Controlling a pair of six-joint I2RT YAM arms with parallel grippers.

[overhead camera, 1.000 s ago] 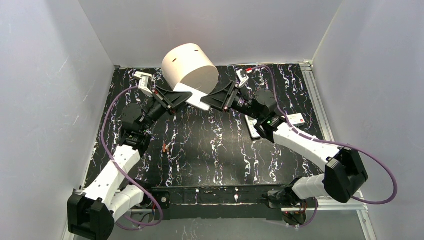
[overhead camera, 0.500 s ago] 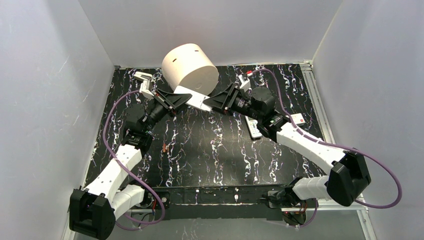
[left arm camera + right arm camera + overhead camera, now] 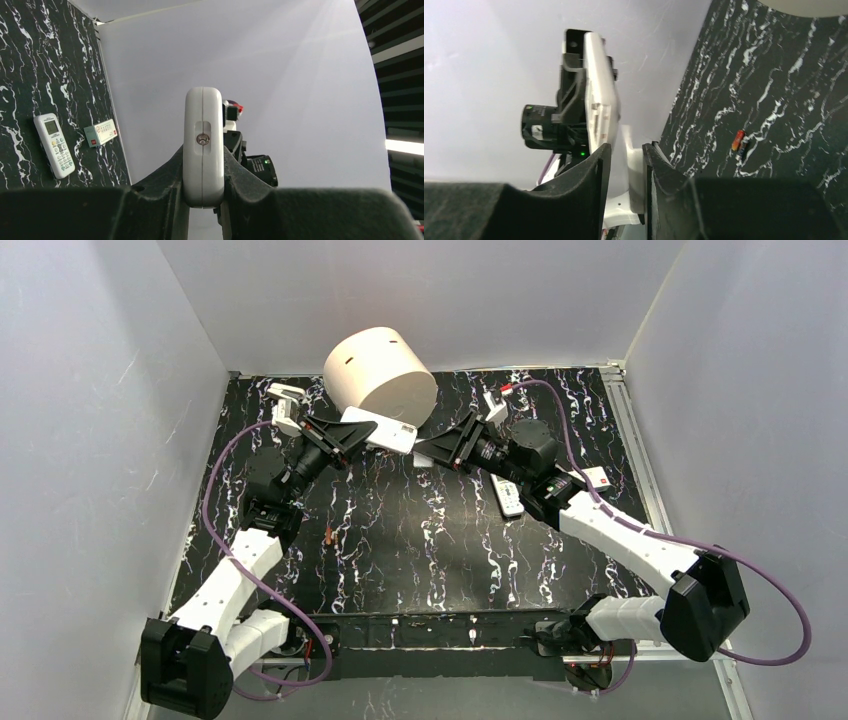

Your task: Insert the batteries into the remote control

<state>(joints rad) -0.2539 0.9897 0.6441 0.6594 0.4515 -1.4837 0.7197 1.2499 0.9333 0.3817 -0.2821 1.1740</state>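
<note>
My left tool [image 3: 202,172] is clamped on the remote [image 3: 202,125], holding it clear of the table [image 3: 450,560] so that, I judge, its compartment can be reached. My right tool [image 3: 625,152] is closing on the small white cover [image 3: 634,175] just beside it. The batteries [image 3: 329,535] lie on the table, close together, not yet loaded.

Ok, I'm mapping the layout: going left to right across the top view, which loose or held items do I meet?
In order: battery → held remote → cover → table remote → small box.
</note>
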